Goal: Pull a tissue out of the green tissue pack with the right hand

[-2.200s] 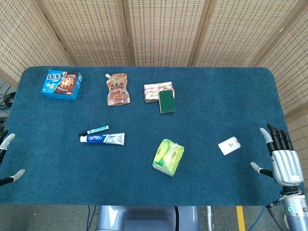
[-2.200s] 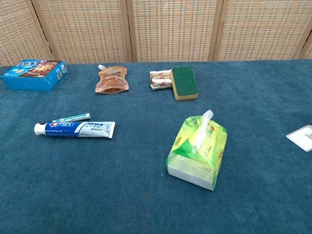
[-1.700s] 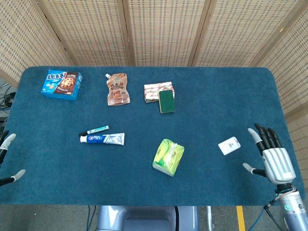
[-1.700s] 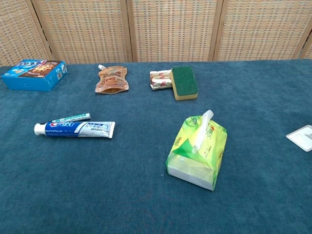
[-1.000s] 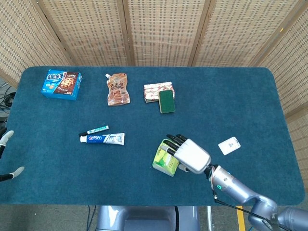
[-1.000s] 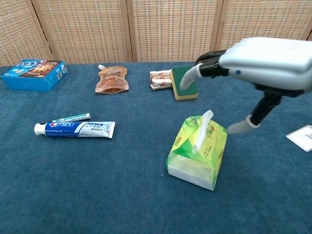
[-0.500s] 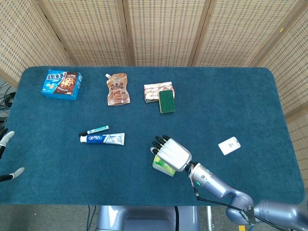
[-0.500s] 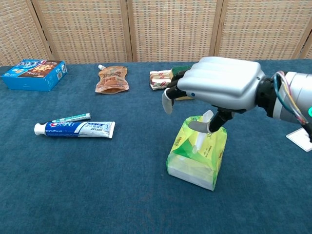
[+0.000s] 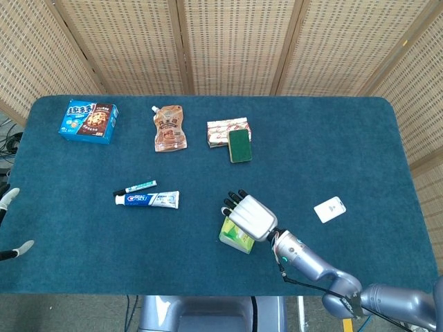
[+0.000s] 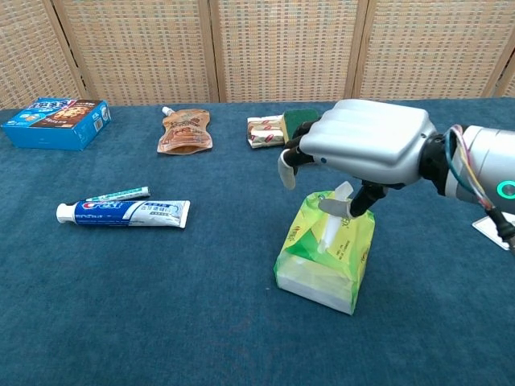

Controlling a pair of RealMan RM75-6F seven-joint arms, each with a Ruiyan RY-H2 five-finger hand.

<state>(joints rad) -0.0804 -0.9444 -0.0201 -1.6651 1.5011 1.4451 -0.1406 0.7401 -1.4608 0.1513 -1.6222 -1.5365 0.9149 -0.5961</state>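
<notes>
The green tissue pack (image 9: 233, 237) (image 10: 323, 260) lies at the front middle of the blue table, with a white tissue (image 10: 331, 228) sticking up from its top slot. My right hand (image 9: 250, 216) (image 10: 364, 145) hovers palm down directly over the pack and hides its upper part in the head view. Its fingers (image 10: 286, 171) are half curled and hang past the pack's far left side. The thumb (image 10: 337, 207) sits right beside the raised tissue, which is not pinched. My left hand (image 9: 8, 198) shows only as spread fingertips at the table's left edge, holding nothing.
A toothpaste tube (image 9: 149, 199) (image 10: 125, 212) and a thin tube lie left of the pack. Along the back stand a blue cookie box (image 9: 88, 120), a brown pouch (image 9: 169, 128), a wrapped pack (image 9: 223, 130) and a green sponge (image 9: 239, 146). A white card (image 9: 329, 209) lies to the right.
My right hand swung in from the table's right edge to above the tissue pack, and its thumb came down next to the tissue. The left hand stayed put.
</notes>
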